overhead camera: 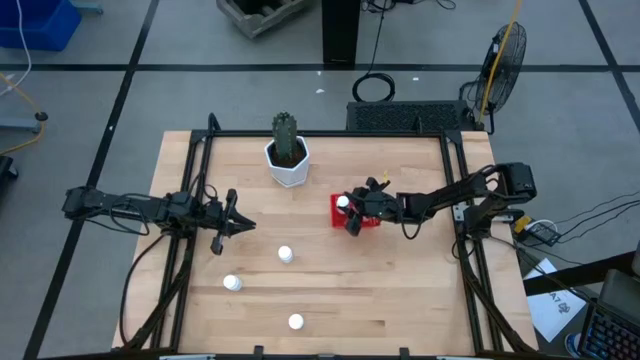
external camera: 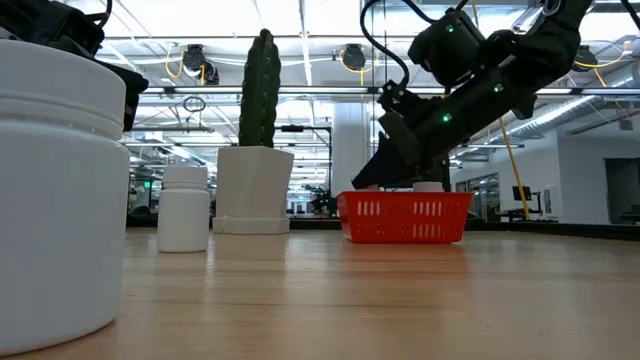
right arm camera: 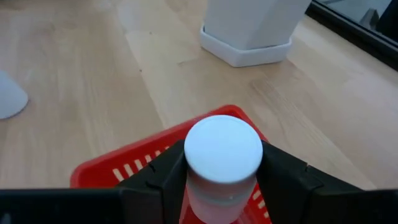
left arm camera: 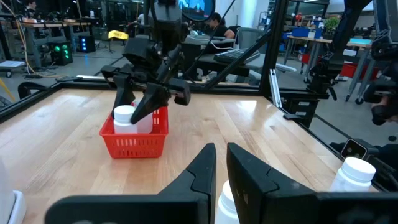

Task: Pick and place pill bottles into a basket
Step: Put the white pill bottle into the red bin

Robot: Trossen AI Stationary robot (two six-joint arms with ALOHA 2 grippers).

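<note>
Pill bottles: five small white ones were in play; three stood loose on the worktop (overhead camera: 400,290), namely a middle one (overhead camera: 285,254), a left one (overhead camera: 232,283) and a front one (overhead camera: 295,322).
Held bottle: the right claw (right arm camera: 222,171) gripped one bottle (right arm camera: 222,155) just below its cap, upright, directly over the basket (overhead camera: 340,213); its fingers (right arm camera: 158,177) pressed the bottle from both sides, likely so it would drop in cap-up.
Bottle in basket: the left wrist view showed a white bottle (left arm camera: 124,119) sitting inside the red mesh walls, beneath the right claw.
Basket: it stood right of centre on the worktop, near the cactus pot (overhead camera: 288,165) but apart from it.
Right arm: it reached in from the right edge and tilted down over the basket, so the release would fall within the rim.
Left claw: the left claw (left arm camera: 220,163) was closed on nothing, held raised over the left part of the worktop near the loose bottles, probably waiting clear of the basket.
Step, as judged: placing a bottle; release not yet made.
Progress, as judged: roughly two of five dealt with, three left.
Risk: a tilted release could tip the bottle against the rim.
</note>
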